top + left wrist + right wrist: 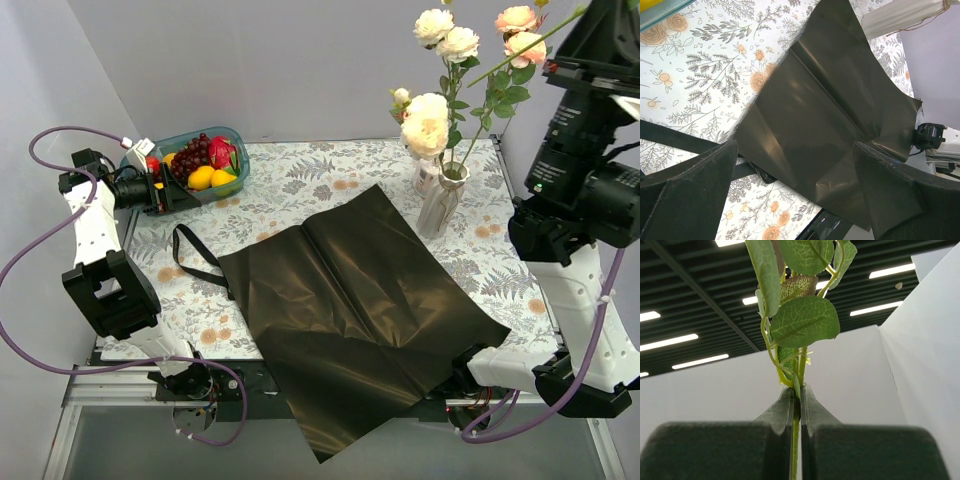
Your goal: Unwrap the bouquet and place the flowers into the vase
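The vase [438, 205] is stood near the far right corner of the counter [300, 170]. Several flowers [428, 125], cream ones and pink ones, are already held up in it on long green stems. The right pincer [797, 390] is lifted high above that corner and is clenched on one more green stem [796, 371], with its leaves [805, 322] seen just past the fingertips. That thin stem is seen slanting down toward the other flowers in the top view, but which bloom belongs to it cannot be told. The dark shiny paper [350, 300] is spread flat in the middle of the counter, and one corner of it is hung over the near edge. A black ribbon [190, 262] is laid at the left side of the paper, touching it. The left pincer [795, 145] is spread wide with nothing in it and is kept low by the far left corner, just beside a teal bowl [232, 140] filled with fruit [200, 165].
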